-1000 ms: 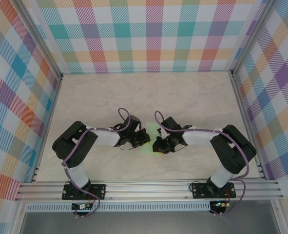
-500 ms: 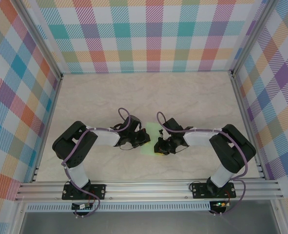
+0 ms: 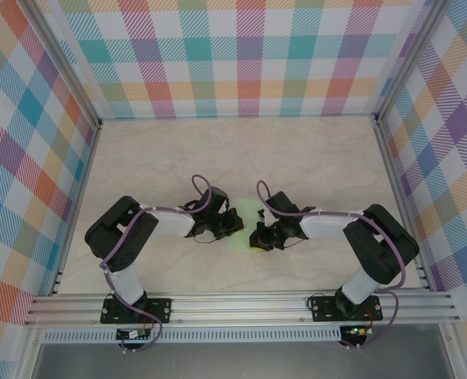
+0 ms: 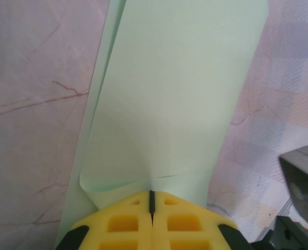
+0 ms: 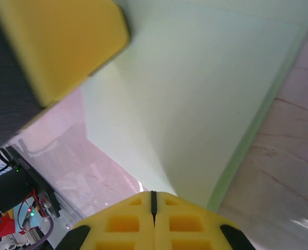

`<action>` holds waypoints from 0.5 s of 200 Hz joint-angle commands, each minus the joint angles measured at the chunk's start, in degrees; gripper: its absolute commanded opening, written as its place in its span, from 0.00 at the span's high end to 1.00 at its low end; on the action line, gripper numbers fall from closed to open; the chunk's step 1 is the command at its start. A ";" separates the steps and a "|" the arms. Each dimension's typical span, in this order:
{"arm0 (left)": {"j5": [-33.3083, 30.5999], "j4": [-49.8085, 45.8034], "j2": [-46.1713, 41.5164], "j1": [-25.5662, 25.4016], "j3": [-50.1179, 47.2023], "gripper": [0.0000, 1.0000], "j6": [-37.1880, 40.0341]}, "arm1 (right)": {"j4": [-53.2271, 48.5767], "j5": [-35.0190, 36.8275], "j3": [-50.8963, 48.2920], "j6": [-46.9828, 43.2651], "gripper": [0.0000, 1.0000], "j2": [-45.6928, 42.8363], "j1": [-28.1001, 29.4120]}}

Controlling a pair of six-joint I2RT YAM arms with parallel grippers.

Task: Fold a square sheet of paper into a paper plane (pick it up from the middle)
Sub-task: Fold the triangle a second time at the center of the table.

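Geometry: square sheet of paper (image 3: 247,217) lies mid-table (image 3: 312,158) between both tools, at 3 o'clock from the left gripper (image 3: 235,223) and at 10 o'clock from the right gripper (image 3: 256,235). Both are equally near.

Left wrist view: sheet's long axis runs 6 to 12, straight out from the fingertips. It is doubled over, with the lower layer peeking out along its 9 o'clock edge.

Left jaws are pressed together, pinching the near edge; a small crease starts at the seam. Right jaws are pressed together too, nipping the sheet's edge at 6 o'clock in its own view.

Judgement: next fold depends on the two opposed pinches staying aligned on that axis. Skew or a tear is the risk.
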 commanded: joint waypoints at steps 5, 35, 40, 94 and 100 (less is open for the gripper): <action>-2.29 -5.61 0.99 -1.08 -0.85 1.00 1.15 | 2.37 -2.10 -2.95 1.54 0.96 1.77 -0.50; -2.40 -5.70 0.90 -1.13 -1.03 1.00 1.23 | 3.39 -2.44 -4.81 2.51 0.95 1.93 -0.68; -2.41 -5.62 0.92 -1.18 -1.07 1.00 1.16 | 3.23 -2.49 -4.88 2.51 0.95 1.69 -0.81; -2.39 -5.59 0.73 -1.08 -1.03 1.00 1.21 | 1.30 -2.28 -1.54 3.04 0.95 -4.77 -1.89; -2.32 -5.54 0.73 -1.13 -0.99 1.00 1.14 | 1.57 -2.27 -0.95 3.18 0.95 -4.51 -1.91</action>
